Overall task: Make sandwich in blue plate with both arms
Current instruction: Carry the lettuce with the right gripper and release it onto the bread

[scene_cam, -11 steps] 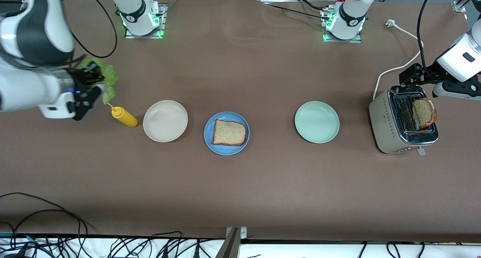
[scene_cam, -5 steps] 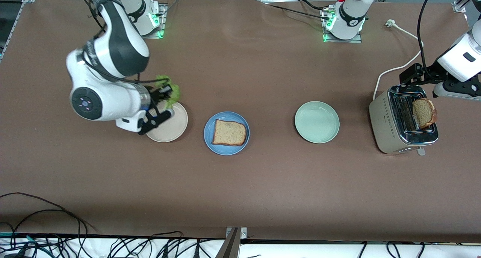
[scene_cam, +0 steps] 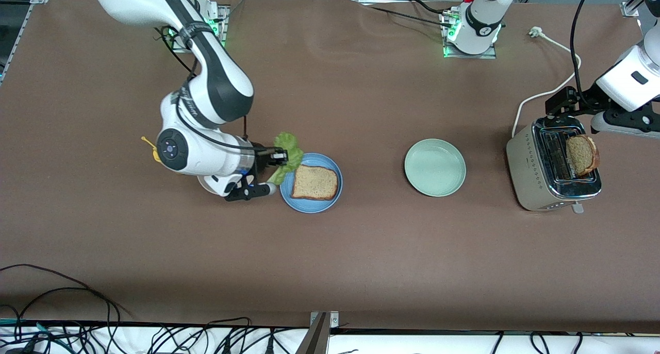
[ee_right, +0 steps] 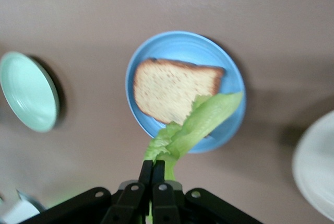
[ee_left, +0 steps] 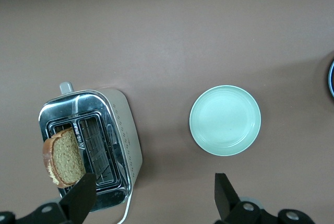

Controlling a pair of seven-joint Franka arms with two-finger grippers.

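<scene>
Pale green plate [scene_cam: 434, 167] flat on brown table [scene_cam: 361, 251], between table centre and toaster, nothing on it. Silver toaster [scene_cam: 551, 173] at left arm's end of table, white cord [scene_cam: 546, 94] running from it to loose plug [scene_cam: 535, 32] on table. Beige plate [ee_right: 315, 169] near right arm's end, mostly hidden. Yellow squeeze bottle [scene_cam: 150, 147] just past it, only tip showing. Black cables [scene_cam: 62, 292] along table's nearest edge.

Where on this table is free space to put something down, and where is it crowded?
Bare table lies nearer the front camera than the plates, and between the blue plate and pale green plate. Crowded: the right gripper with lettuce at the blue plate's edge; the open left gripper over the toaster.
</scene>
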